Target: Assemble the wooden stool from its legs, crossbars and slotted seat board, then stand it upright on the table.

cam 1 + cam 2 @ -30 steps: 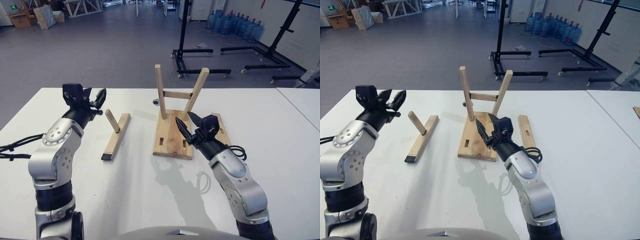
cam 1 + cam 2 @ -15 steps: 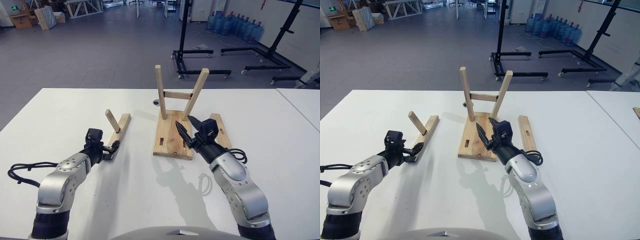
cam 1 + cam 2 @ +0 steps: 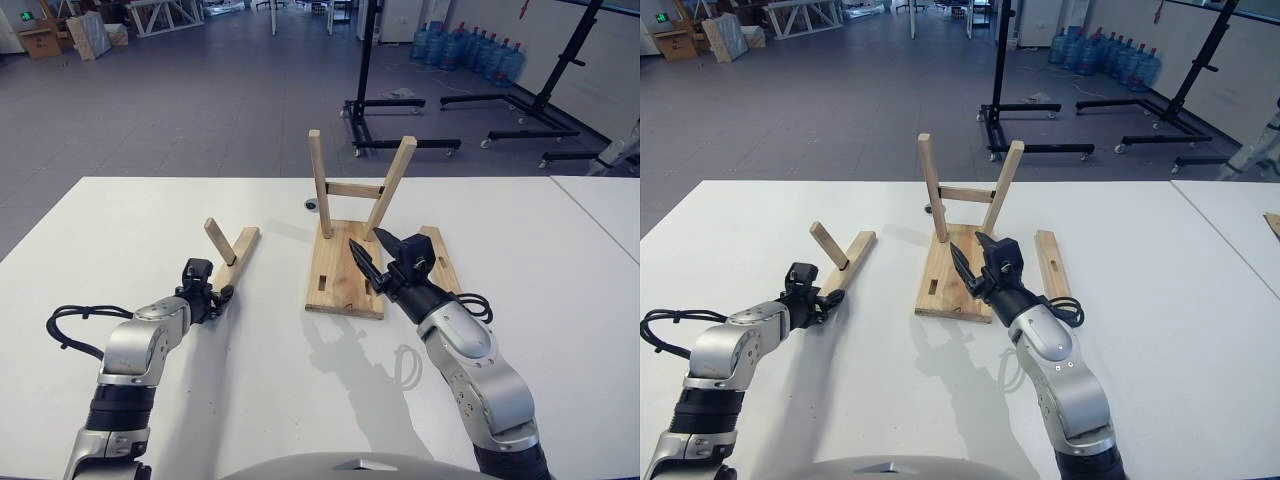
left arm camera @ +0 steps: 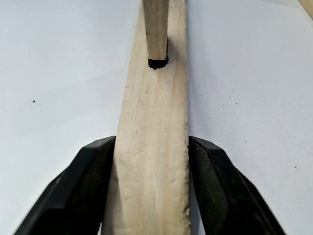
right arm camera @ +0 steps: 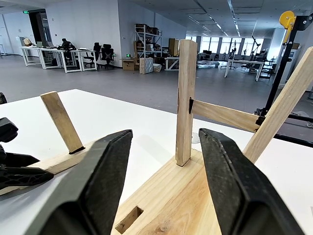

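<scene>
The slotted seat board (image 3: pixel 340 278) lies flat mid-table with two legs (image 3: pixel 319 180) standing in it, joined by a crossbar (image 3: pixel 355 190). A loose leg (image 3: pixel 441 258) lies along its right side. To the left lies another leg (image 3: pixel 238 260) with a short crossbar (image 3: pixel 215 238) sticking up from it. My left gripper (image 3: pixel 222 296) is shut on the near end of that leg; in the left wrist view its fingers (image 4: pixel 93 181) press both sides of the wood (image 4: pixel 151 122). My right gripper (image 3: pixel 366 240) hangs open well above the board's near right part, holding nothing.
A small round fitting (image 3: pixel 313 204) sits in the white table (image 3: pixel 300 400) behind the board. A cable (image 3: pixel 405 365) loops beside my right arm. Black wheeled stands (image 3: pixel 400 140) are on the floor past the far edge. A second table (image 3: pixel 610 210) adjoins at the right.
My left arm came down from a raised spot at the far left to the near end of the left leg and closed on it; the leg shifted slightly. The right gripper barely moved.
</scene>
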